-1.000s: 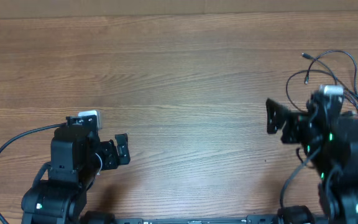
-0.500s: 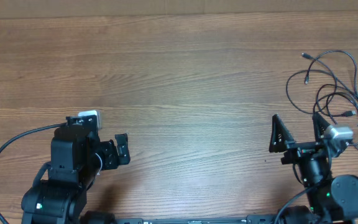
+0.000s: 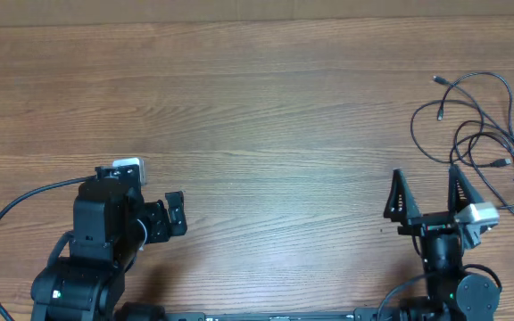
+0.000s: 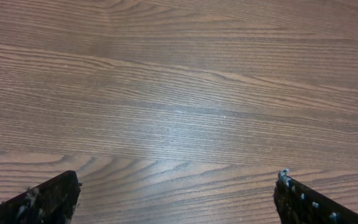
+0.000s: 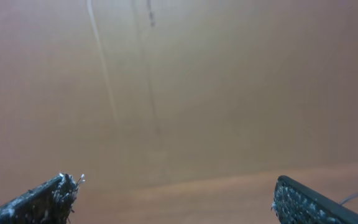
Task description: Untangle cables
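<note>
The cables (image 3: 484, 134) are thin black cords with small plug ends, lying in loose overlapping loops at the far right of the wooden table. My right gripper (image 3: 426, 192) is open and empty, near the front edge just left of and nearer than the cables, fingers pointing up and away. Its wrist view shows the two fingertips (image 5: 173, 199) wide apart before a blurred brown wall, with a sliver of cable (image 5: 353, 198) at the lower right. My left gripper (image 3: 177, 214) is open and empty at the front left; its wrist view (image 4: 178, 196) shows only bare wood.
A thick black arm cable (image 3: 12, 218) curves along the front left of the table. The wooden tabletop (image 3: 266, 116) stretches between the two arms. A brown wall edge runs along the table's back.
My right arm has drawn back toward the front edge and off the cables, its gripper now tilted up and open. The cables lie uncovered. The left arm has not moved.
</note>
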Motion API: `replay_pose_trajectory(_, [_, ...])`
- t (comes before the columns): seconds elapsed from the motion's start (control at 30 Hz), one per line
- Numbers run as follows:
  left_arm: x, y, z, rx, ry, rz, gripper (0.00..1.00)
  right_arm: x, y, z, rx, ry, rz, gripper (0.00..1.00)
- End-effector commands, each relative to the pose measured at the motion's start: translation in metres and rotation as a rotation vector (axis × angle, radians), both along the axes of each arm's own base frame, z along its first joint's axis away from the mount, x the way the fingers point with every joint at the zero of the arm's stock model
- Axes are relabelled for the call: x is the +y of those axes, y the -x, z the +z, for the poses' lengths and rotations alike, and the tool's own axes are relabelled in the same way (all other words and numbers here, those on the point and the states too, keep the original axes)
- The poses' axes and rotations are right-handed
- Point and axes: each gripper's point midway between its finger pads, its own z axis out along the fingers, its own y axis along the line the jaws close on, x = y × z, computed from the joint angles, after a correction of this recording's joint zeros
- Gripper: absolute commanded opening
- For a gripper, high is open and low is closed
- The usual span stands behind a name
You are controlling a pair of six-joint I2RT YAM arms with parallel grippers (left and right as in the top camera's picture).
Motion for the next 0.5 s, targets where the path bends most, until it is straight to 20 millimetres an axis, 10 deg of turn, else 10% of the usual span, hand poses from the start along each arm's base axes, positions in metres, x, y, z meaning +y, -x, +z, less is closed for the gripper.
replay_pose_trajectory(0.0, [0.001, 0.001, -0.004, 0.006, -0.019, -0.007, 1.0, -0.006, -0.002, -0.006, -0.033, 0.004, -0.028, 1.0])
replay_pose_trajectory(0.3, [0.001, 0.001, -0.004, 0.006, -0.019, -0.007, 1.0, -0.003, -0.011, -0.039, 0.014, 0.15, -0.039, 1.0])
replay_pose_trajectory(0.47, [0.001, 0.001, -0.004, 0.006, -0.019, -0.007, 1.0, 0.0, -0.018, -0.093, 0.232, 0.176, -0.009, 1.0])
